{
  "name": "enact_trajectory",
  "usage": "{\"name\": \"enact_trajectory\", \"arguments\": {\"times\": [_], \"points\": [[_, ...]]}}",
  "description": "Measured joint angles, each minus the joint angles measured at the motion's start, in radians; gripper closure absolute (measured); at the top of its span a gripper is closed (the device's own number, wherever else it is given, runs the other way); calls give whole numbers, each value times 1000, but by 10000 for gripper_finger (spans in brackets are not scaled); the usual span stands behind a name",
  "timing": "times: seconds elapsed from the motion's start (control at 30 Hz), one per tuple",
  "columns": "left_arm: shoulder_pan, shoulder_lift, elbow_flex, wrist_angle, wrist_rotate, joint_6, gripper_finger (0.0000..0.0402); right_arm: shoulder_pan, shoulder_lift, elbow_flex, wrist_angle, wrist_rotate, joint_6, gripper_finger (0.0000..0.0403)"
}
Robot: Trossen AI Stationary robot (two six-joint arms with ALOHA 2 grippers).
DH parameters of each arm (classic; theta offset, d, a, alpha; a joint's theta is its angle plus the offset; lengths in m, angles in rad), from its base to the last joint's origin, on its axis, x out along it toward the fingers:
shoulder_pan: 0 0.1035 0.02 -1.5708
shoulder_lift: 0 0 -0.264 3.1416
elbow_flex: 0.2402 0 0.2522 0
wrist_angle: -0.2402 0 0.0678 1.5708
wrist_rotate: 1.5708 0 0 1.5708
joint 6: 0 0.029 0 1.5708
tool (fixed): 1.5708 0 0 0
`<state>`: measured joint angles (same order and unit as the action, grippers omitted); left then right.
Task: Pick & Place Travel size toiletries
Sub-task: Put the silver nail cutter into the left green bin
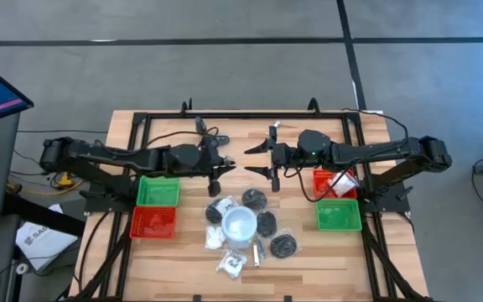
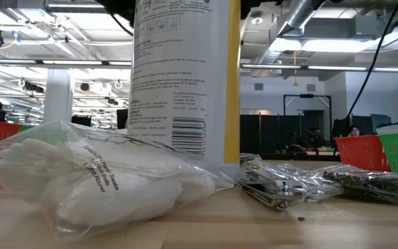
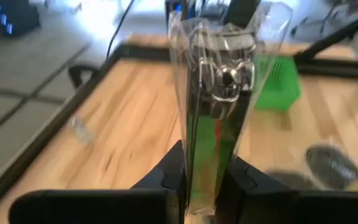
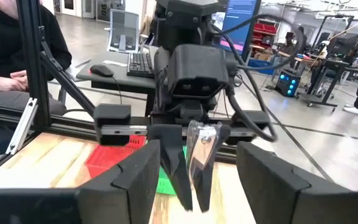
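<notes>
Currently mid-handover: left gripper (image 4: 188, 171) pinches wrapped silvery item (image 3: 219, 93), right gripper (image 1: 268, 159) spread beside it; next, probably carry to tray.

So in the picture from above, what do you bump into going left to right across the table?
Red tray → left gripper holding a wrapped silvery item → white canister → right gripper, jaws open → green tray.

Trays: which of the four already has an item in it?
The red tray on the right, holding a white wrapped piece; the other three show only bare bottoms.
</notes>
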<state>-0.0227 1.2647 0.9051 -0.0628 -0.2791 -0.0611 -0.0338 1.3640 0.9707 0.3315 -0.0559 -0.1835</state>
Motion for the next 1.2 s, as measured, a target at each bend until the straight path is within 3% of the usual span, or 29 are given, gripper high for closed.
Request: {"name": "enact_trajectory", "arguments": {"times": [0.17, 0.8, 1.2], "points": [[-15, -67, 0, -193, -59, -91, 365, 0, 0, 0, -3, 0, 1, 196], [-51, -160, 0, -840, -55, -512, 366, 0, 0, 0, -38, 0, 0, 207], [-77, -159, -4, -1036, 82, -668, 364, 0, 0, 0, -47, 0, 0, 210]]}}
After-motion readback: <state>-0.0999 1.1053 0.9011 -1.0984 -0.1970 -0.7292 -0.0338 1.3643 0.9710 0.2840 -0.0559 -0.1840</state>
